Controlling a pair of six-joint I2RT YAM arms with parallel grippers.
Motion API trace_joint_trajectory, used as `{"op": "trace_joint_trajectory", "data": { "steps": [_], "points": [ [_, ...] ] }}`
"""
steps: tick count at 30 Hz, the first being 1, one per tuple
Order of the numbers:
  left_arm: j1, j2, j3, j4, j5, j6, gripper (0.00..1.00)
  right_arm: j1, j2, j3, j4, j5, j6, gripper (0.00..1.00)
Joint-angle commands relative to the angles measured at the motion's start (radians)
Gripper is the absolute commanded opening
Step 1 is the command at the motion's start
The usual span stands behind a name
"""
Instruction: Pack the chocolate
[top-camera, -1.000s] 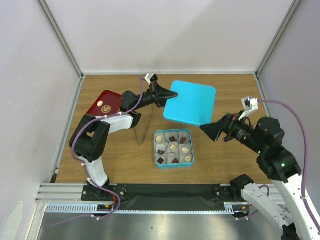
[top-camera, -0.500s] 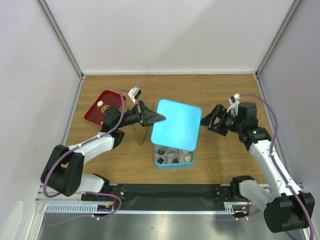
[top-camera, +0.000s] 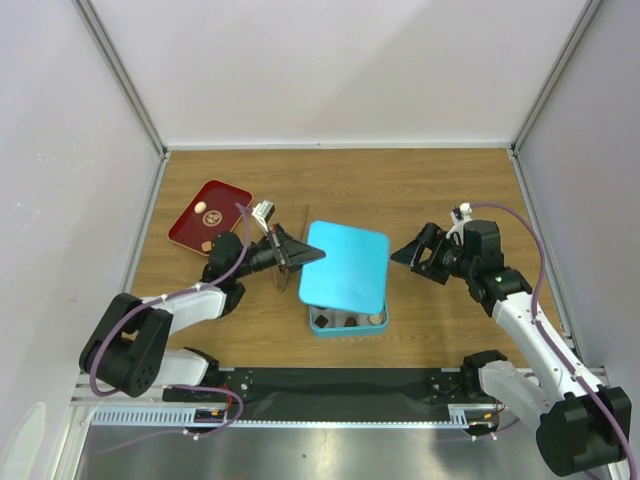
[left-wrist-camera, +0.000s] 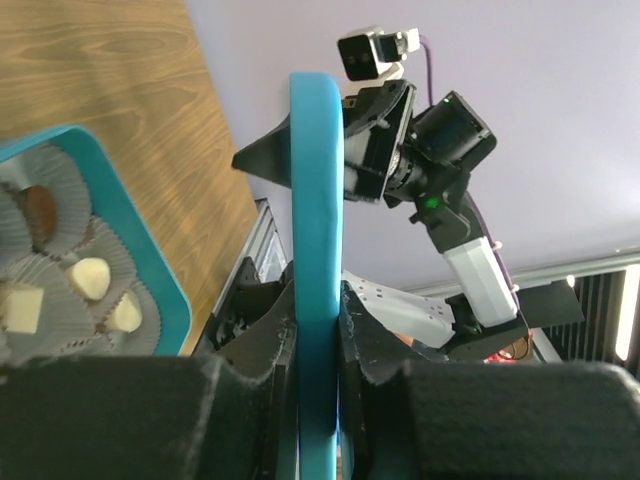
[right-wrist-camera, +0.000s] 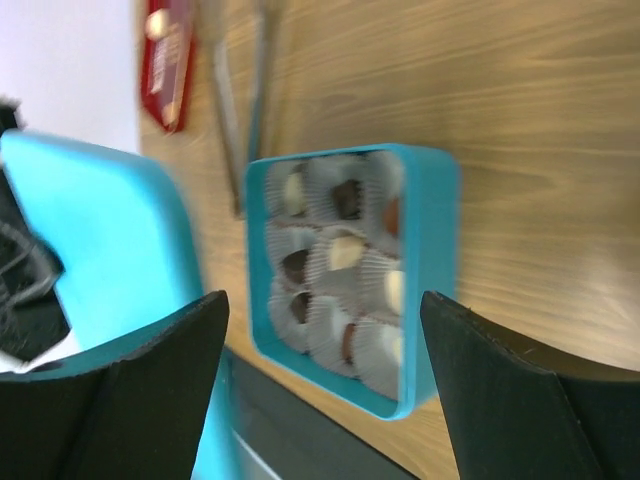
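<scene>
The left arm (top-camera: 190, 300) lies low, its elbow folded out to the left and its forearm stretched rightward toward the middle, and the left hand (top-camera: 300, 257) pinches the edge of a lid (top-camera: 347, 265), one finger pressed to each face in the left wrist view. The right arm (top-camera: 525, 325) bends at a near elbow and angles in from the right. The right hand (top-camera: 408, 252) points left toward the other, fingers spread wide and holding nothing.
</scene>
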Motion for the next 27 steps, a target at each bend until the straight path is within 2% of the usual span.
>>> {"op": "trace_joint_trajectory", "data": {
  "steps": [1,3,7,9,13,19,23,26,27],
  "points": [
    [-0.011,0.019,-0.028,0.036,-0.017,0.034,0.06,-0.028,-0.04,0.044,-0.03,0.081,0.008,0.85],
    [-0.01,0.016,-0.04,0.029,-0.024,0.037,0.06,-0.075,-0.055,0.046,-0.064,0.073,0.008,0.86],
    [-0.011,0.01,-0.06,-0.023,-0.052,0.083,0.06,-0.089,-0.068,0.008,0.096,-0.086,0.04,0.86],
    [-0.013,0.024,-0.07,-0.011,-0.066,0.092,0.06,-0.041,-0.043,-0.011,0.143,-0.121,0.046,0.86],
    [-0.016,0.059,-0.093,0.025,-0.084,0.077,0.06,0.065,-0.002,-0.028,0.187,-0.091,0.019,0.83],
    [-0.03,0.18,-0.163,0.302,-0.115,-0.095,0.06,0.11,0.047,-0.051,0.226,-0.053,0.023,0.8],
    [-0.039,0.315,-0.198,0.634,-0.133,-0.263,0.06,0.113,0.073,-0.088,0.267,-0.072,0.028,0.8],
    [-0.048,0.422,-0.198,0.765,-0.13,-0.328,0.06,0.112,0.093,-0.1,0.276,-0.073,0.028,0.8],
    [-0.053,0.441,-0.2,0.764,-0.132,-0.328,0.06,0.113,0.099,-0.107,0.281,-0.071,0.026,0.8]
  ]
}}
